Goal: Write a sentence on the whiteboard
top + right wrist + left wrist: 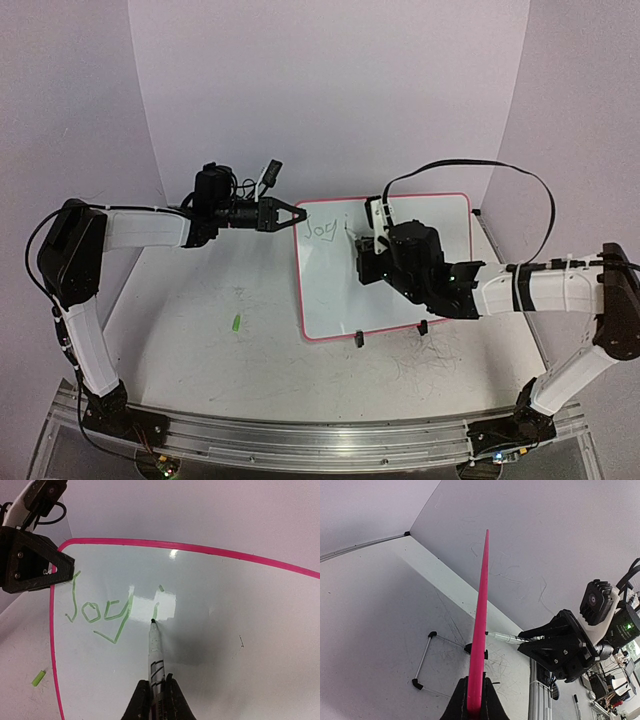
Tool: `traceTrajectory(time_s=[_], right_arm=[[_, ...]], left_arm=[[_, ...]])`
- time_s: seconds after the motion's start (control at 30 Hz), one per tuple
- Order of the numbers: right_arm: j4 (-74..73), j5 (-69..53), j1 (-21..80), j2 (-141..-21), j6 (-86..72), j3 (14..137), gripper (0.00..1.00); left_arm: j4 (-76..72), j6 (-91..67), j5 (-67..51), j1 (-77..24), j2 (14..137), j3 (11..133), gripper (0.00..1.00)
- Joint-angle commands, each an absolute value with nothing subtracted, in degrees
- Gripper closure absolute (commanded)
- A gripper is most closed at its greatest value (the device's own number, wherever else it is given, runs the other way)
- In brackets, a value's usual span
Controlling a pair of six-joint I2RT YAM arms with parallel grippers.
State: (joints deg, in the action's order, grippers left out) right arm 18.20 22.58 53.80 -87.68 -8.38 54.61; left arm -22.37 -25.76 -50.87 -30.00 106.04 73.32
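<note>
The whiteboard (330,290), white with a pink rim, stands upright at the table's middle. My left gripper (297,216) is shut on its far-left rim, which shows edge-on as a pink strip (480,615) in the left wrist view. My right gripper (372,250) is shut on a white marker (155,652). The marker's tip touches the board (240,680) at the foot of a green "i". The green sentence (100,611) reads "Jog i"; it also shows in the top view (322,229). The right gripper (532,639) with the marker also shows in the left wrist view.
A small green cap (236,323) lies on the table left of the board, also visible in the right wrist view (38,678). Two black clip feet (359,341) sit at the board's bottom edge. Grey scribbles (420,365) mark the table near the right arm.
</note>
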Motion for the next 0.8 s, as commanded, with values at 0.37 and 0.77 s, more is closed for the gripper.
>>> traceTrajectory(time_s=[0.37,0.77], right_arm=[[17.0,22.6,52.9,-83.8,-7.3,57.2,1.0],[17.8,22.5,52.2,-85.7,-6.4,59.0,1.0]], left_arm=[[-21.2,-23.8,-48.3,-30.6,104.9,72.8,1.0],[-21.2,-23.6,-48.3,-30.6,104.4,72.8,1.0]])
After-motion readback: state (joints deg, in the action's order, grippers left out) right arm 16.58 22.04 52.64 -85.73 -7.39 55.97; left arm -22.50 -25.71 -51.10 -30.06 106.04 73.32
